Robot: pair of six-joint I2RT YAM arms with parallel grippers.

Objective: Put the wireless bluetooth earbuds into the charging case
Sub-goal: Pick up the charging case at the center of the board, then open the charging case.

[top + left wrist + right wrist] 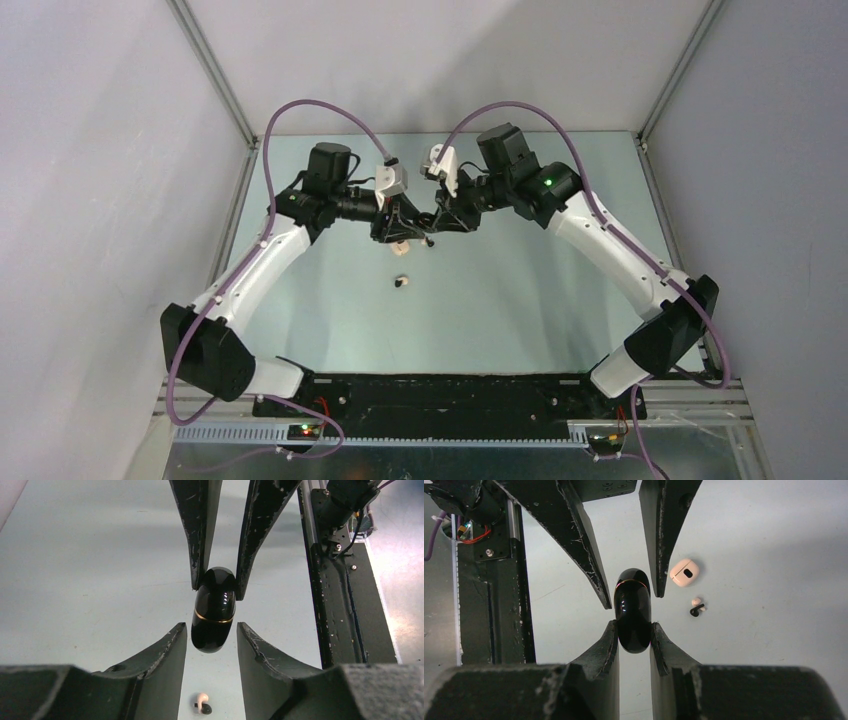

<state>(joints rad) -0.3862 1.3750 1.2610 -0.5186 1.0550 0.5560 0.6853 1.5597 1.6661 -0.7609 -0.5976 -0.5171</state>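
Note:
A glossy black capsule (634, 612) with a thin gold ring hangs above the table, and my right gripper (633, 625) is shut on its lower end. My left gripper (211, 630) faces it from the other side. Its fingers flank the capsule's (213, 615) free end with a thin gap on each side, so it is open. The small beige charging case (684, 572), with its dark dot, lies on the table under the grippers (400, 243). One earbud (697, 607), pale with a dark tip, lies loose just beside it and nearer the bases (400, 281).
The black base rail (450, 395) with both arm mounts runs along the near edge. White enclosure walls (100, 150) close in the pale green table (520, 300) on the left, right and back.

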